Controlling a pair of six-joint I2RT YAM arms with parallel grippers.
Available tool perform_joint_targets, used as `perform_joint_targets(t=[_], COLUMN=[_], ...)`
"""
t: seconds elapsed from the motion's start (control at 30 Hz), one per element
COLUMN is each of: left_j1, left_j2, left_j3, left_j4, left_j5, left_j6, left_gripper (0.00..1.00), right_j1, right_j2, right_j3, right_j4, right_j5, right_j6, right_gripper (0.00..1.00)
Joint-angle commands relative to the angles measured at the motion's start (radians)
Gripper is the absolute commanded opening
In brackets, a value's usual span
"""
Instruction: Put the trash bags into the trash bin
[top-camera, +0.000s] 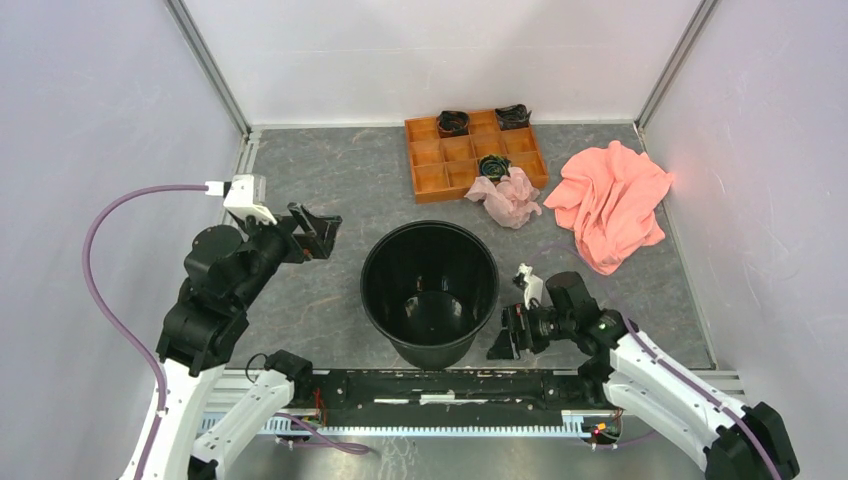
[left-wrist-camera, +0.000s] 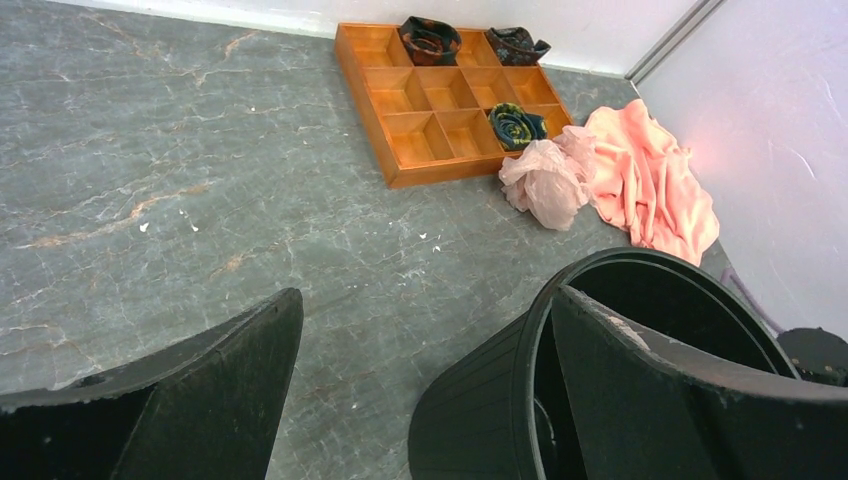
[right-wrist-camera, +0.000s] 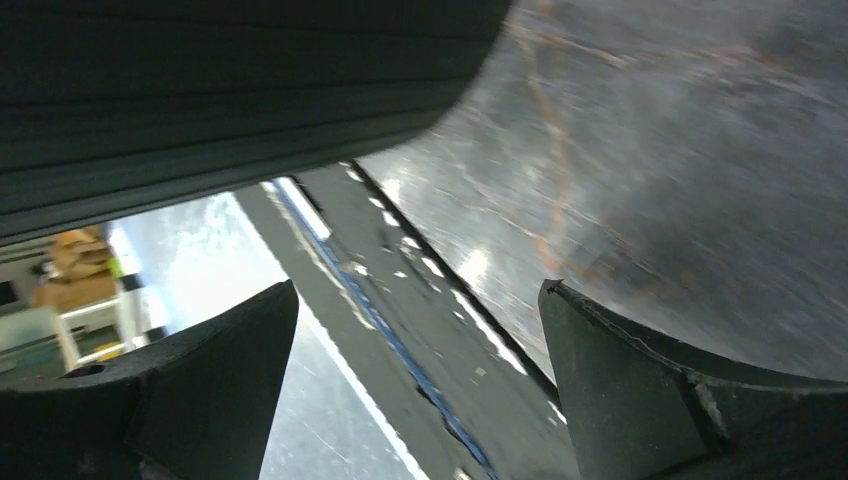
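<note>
Left gripper (top-camera: 318, 232) and right gripper (top-camera: 508, 335) flank the centre bin (top-camera: 395, 255), spread empty, since the bag (top-camera: 511, 197) lies ungrabbed upper right

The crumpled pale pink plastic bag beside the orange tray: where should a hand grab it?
Probably from above, pinching the raised folds at the top of the crumpled pale pink plastic bag. It lies in a loose heap against the orange compartment tray, with the salmon-pink cloth close beside it.
</note>
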Motion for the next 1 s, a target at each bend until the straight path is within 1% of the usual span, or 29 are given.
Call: perform_joint_targets(t=[0.0, 0.03, 0.1, 0.3, 0.4, 0.5, 0.57, 0.67, 0.73, 0.8, 0.83, 0.9, 0.97], left_j1=[0.006, 0.006, 0.007, 0.006, 0.006, 0.007, 0.006, 0.006, 0.006, 0.006, 0.006, 0.006, 0.006], left_j2=[-0.011, -0.011, -0.006, 0.007, -0.001, 0.021, 0.033, 0.041, 0.044, 0.075, 0.094, 0.13, 0.153], left_j3=[-0.006, -0.008, -0.006, 0.021, 0.035, 0.108, 0.16, 0.21, 0.23, 0.272, 0.297, 0.34, 0.355], left_j4=[0.013, 0.014, 0.015, 0.02, 0.032, 0.017, 0.015, 0.015, 0.017, 0.016, 0.017, 0.023, 0.05], left_j5=[0.016, 0.012, 0.008, 0.021, -0.029, -0.093, -0.1, -0.08, -0.056, -0.042, -0.04, -0.034, -0.006], left_j6=[-0.042, -0.046, -0.052, -0.053, -0.03, 0.0, 0.006, -0.001, -0.003, 0.012, 0.018, 0.02, 0.014], left_gripper=[1.0, 1.0, 1.0, 1.0, 1.0, 1.0, 1.0, 1.0, 1.0, 1.0, 1.0, 1.0, 1.0], right_j1=[0.076, 0.09, 0.129, 0.25, 0.273, 0.274, 0.277, 0.29, 0.303, 0.315, 0.317, 0.317, 0.316], right_j2=[-0.086, -0.102, -0.097, 0.062, 0.173, 0.308, 0.413, 0.563, 0.671, 0.775, 0.803, 0.816, 0.782], right_j3=[-0.109, -0.135, -0.153, -0.104, -0.078, 0.003, 0.081, 0.181, 0.28, 0.38, 0.422, 0.454, 0.459], right_j4=[0.491, 0.588, 0.695, 0.888, 0.968, 1.038, 1.05, 1.148, 1.159, 1.116, 1.093, 1.045, 0.981], right_j5=[-0.107, -0.071, 0.002, 0.179, 0.276, 0.357, 0.41, 0.456, 0.483, 0.488, 0.49, 0.514, 0.555], right_j6=[0.375, 0.44, 0.517, 0.557, 0.523, 0.444, 0.403, 0.386, 0.36, 0.325, 0.309, 0.257, 0.159], right_gripper=[0.98, 0.98, 0.98, 0.98, 0.98, 0.98, 0.98, 0.98, 0.98, 0.98, 0.98, 0.98, 0.98])
